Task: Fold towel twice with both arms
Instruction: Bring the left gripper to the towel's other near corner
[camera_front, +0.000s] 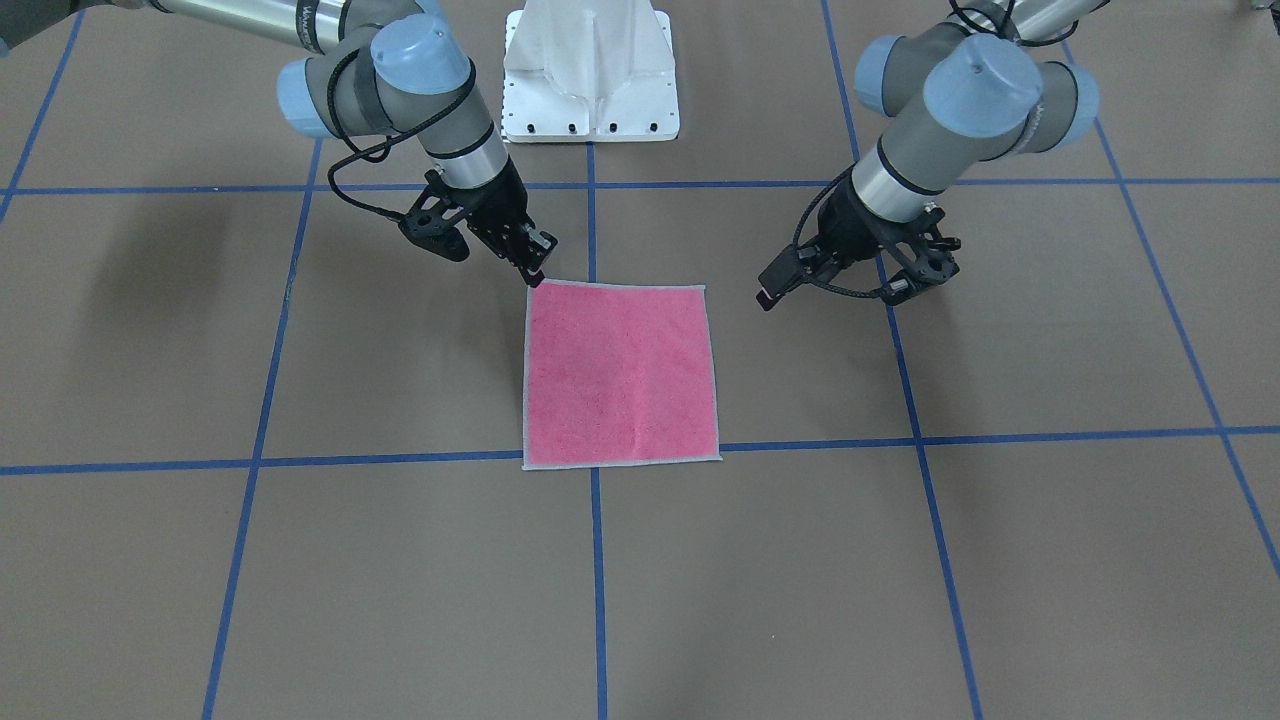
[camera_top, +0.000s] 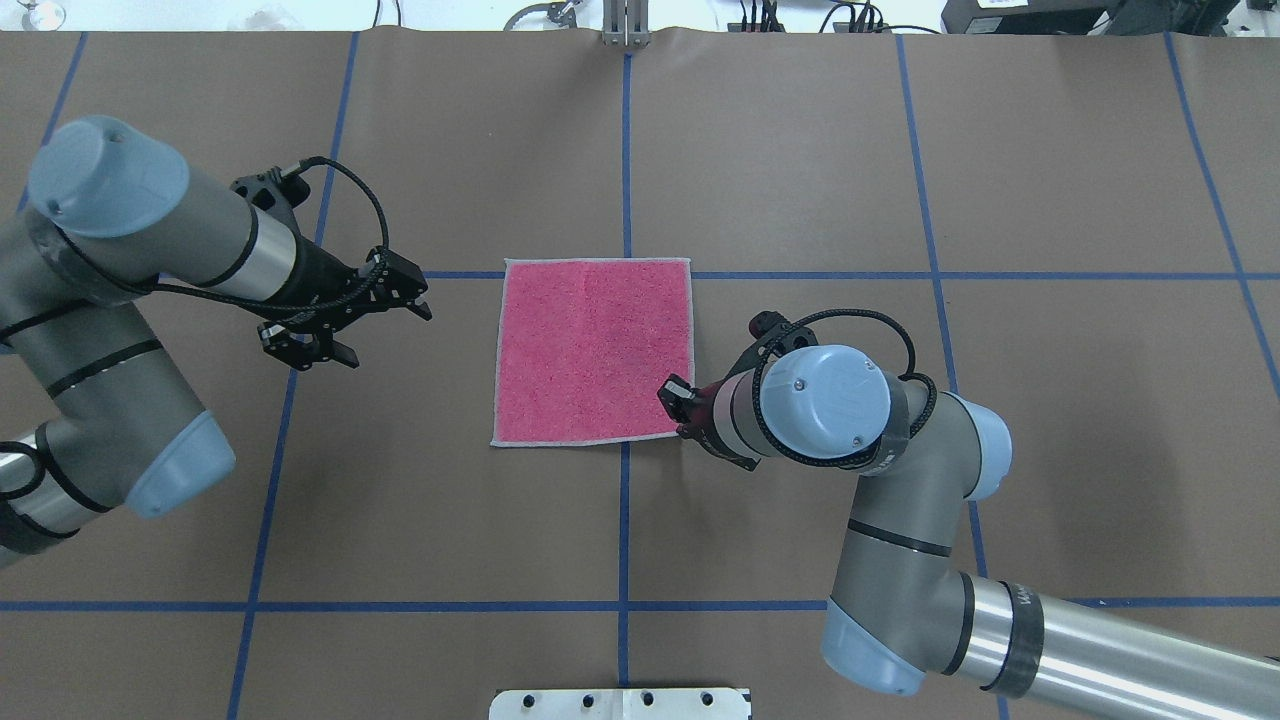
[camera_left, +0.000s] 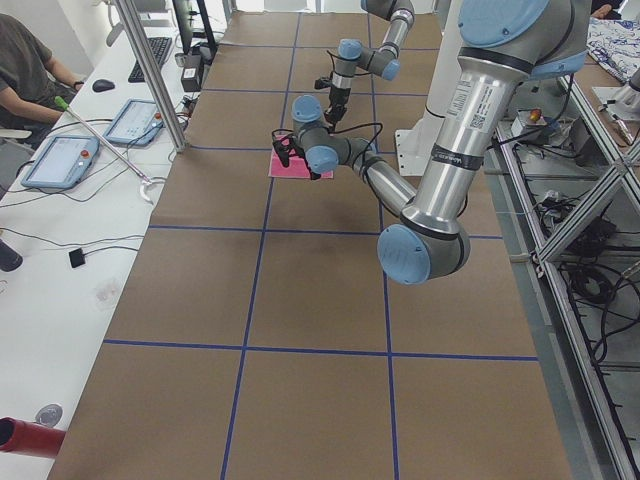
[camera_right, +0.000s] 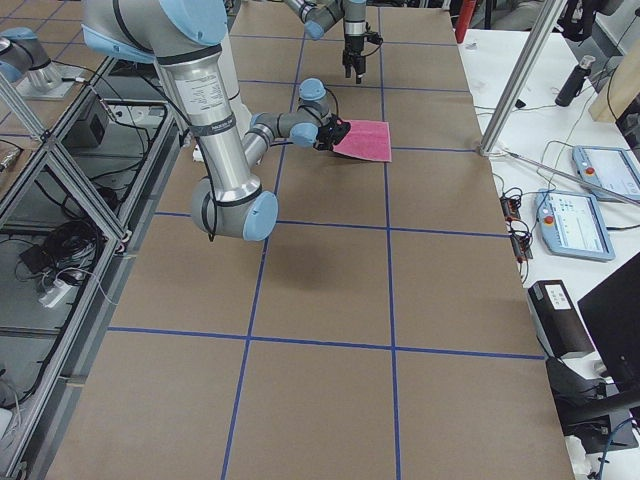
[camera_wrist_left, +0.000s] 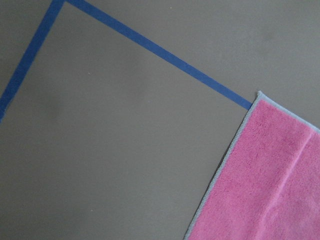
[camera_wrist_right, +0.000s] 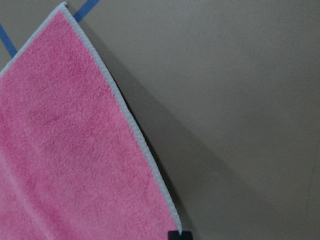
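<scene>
Your right gripper (camera_front: 538, 268) sits at the pink towel (camera_front: 620, 375) corner, while the left gripper (camera_front: 768, 292) hangs apart from it. Lift now and your fold may skew. The left pincer is spread and the right one is shut.

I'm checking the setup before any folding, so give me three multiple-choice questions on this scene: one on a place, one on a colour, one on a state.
1. Which gripper is at a corner of the towel?
A. the left one
B. the right one
C. neither
2. Which colour faces up?
A. dark grey
B. pink
C. white
3. How does the towel lie?
A. flat and unfolded
B. folded in half
C. bunched up

Answers:
1 B: the right gripper is at the corner and the left gripper is apart from the cloth.
2 B: the whole top is pink.
3 A: it is a full flat square, with the hem showing on all four sides.
</scene>
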